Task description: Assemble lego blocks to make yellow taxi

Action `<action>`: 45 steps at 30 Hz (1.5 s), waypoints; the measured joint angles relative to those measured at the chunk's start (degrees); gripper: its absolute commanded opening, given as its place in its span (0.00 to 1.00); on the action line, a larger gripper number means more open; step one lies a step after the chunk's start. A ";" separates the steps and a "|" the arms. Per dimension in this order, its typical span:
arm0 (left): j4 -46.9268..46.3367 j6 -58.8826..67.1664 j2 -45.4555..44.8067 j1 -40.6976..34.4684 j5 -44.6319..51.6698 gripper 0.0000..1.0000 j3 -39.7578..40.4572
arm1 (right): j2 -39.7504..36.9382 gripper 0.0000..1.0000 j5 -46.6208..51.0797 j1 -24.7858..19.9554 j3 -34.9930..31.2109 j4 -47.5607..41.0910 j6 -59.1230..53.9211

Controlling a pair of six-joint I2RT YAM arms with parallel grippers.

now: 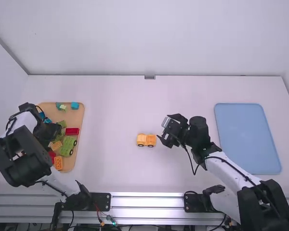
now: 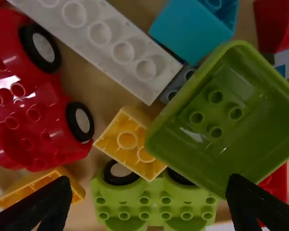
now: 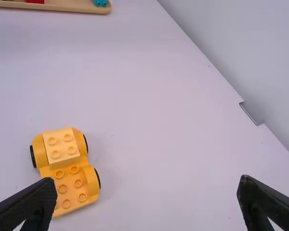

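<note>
Our left gripper (image 2: 148, 195) and right gripper (image 3: 148, 184) gape wide, empty; the yellow brick (image 2: 128, 139) lies aslant, nearer the left.

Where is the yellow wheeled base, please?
In the high view, the yellow wheeled base stands near the middle of the table, just left of the right gripper.

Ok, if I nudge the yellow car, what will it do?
The yellow car will probably roll along its length, as it stands on black wheels. It looks like stiff moulded plastic, so it shouldn't flex. The block on one end sits low, so tipping seems unlikely.
</note>
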 measured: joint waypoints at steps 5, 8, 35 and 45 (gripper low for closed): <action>-1.53 0.02 -0.02 0.00 0.00 0.84 0.11 | 0.00 0.99 0.00 0.02 0.00 0.02 0.02; -1.42 0.02 -0.02 0.00 -0.04 0.83 0.09 | 0.00 0.99 -0.02 0.02 0.00 0.02 0.04; -2.25 0.02 -0.02 0.00 0.63 0.83 0.68 | 0.00 0.99 -0.02 0.02 0.00 0.85 0.07; -5.35 0.02 -0.02 -0.09 0.59 0.82 1.49 | 0.00 0.99 -0.04 0.00 0.00 0.74 0.07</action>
